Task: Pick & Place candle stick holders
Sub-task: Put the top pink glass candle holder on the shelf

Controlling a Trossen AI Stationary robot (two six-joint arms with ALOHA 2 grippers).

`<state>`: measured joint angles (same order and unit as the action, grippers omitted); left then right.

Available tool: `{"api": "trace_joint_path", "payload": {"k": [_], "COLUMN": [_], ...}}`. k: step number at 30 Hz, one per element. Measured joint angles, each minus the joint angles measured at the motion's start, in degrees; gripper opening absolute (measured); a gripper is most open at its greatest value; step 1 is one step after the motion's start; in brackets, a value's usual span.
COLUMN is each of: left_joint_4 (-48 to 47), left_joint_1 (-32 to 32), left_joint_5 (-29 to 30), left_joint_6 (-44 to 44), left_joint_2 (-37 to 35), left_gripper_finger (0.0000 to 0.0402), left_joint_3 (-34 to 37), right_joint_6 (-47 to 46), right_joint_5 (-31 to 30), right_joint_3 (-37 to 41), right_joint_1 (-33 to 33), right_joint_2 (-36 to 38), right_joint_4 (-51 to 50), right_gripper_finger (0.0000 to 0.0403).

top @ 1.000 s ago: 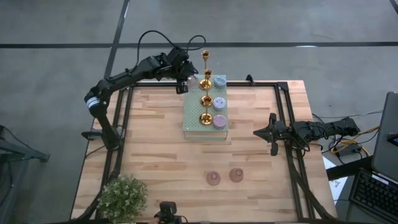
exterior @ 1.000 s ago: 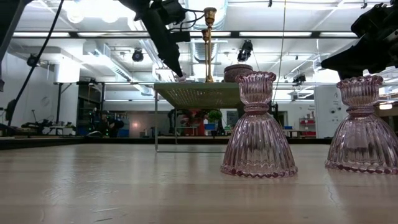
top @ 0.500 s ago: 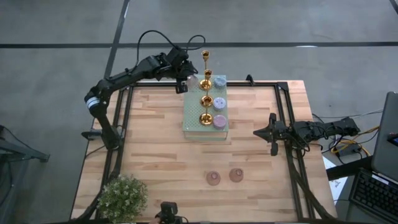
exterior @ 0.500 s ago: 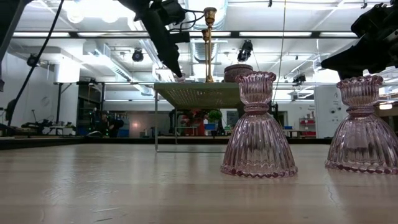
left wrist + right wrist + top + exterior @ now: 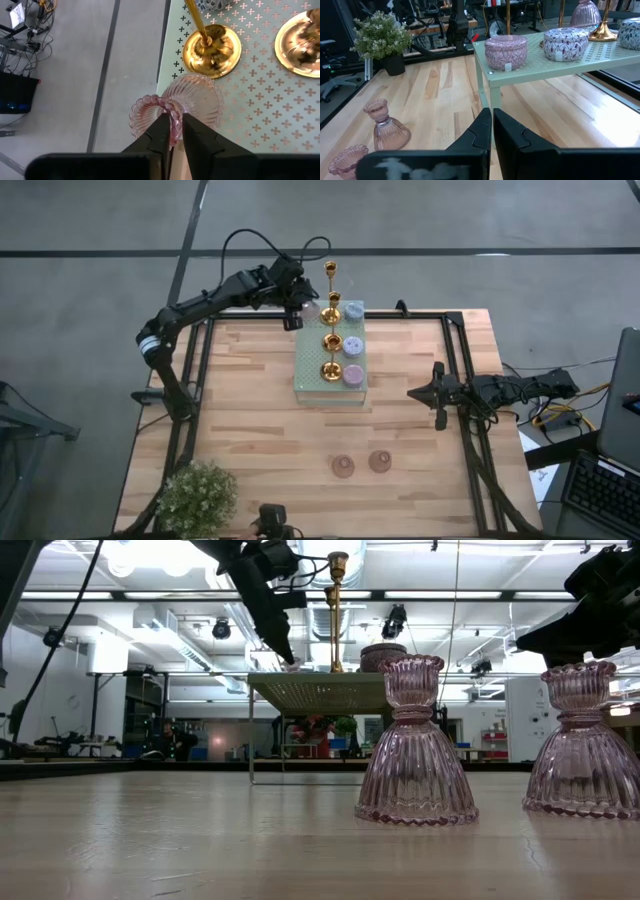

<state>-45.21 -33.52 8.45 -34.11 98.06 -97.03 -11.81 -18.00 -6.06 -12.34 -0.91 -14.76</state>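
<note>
Pink glass holder [image 5: 175,106]: stands at the far left corner of the green perforated block [image 5: 331,358], beside a gold holder's base [image 5: 212,50].
Left gripper [image 5: 173,125]: fingers pinch the holder's rim.
Two more pink holders [image 5: 343,466] [image 5: 379,461]: on the table near the front.
Right gripper [image 5: 414,393]: fingers pressed together, nothing held, right of the block.

Perforated stand [image 5: 305,375] sits upper centre of the table [image 5: 250,430], packed: three gold holders [image 5: 331,367] in a column, squat holders [image 5: 353,374] just right, so no gap to pass between them. Left arm [image 5: 200,305] blocks the stand's upper-left corner. Bare wood left and centre. Two glass holders [image 5: 343,466] bottom centre, plant [image 5: 196,495] bottom left, right gripper [image 5: 441,394] at the right edge.
</note>
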Motion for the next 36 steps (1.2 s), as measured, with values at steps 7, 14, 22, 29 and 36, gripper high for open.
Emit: {"api": "trace_joint_path", "payload": {"k": [7, 14, 22, 29, 36], "left_joint_4": [0.35, 1.21, 3.22, 3.21, 3.84], "left_joint_1": [0.02, 0.02, 0.10, 0.11, 0.11], "left_joint_5": [0.14, 0.62, 0.40, -0.38, -3.50], "left_joint_6": [0.13, -0.47, -0.56, 0.52, 1.45], "left_joint_2": [0.02, 0.02, 0.02, 0.04, 0.42], "left_gripper_finger": [0.0079, 0.0086, 0.0090, 0.0094, 0.0094], "left_joint_3": [0.67, 0.76, 0.79, 0.79, 0.79], "right_joint_6": [0.00, 0.00, 0.01, 0.00, 0.01], "right_joint_5": [0.00, 0.00, 0.00, 0.00, 0.01], "right_joint_3": [0.01, 0.00, 0.01, 0.00, 0.00], "right_joint_1": [-0.02, -0.02, -0.01, -0.02, -0.01], "right_joint_2": [0.00, 0.00, 0.00, 0.00, 0.00], "right_joint_4": [-0.02, 0.00, 0.00, 0.00, 0.00], "right_gripper_finger": [0.0013, 0.0013, 0.0013, 0.0013, 0.0013]}}
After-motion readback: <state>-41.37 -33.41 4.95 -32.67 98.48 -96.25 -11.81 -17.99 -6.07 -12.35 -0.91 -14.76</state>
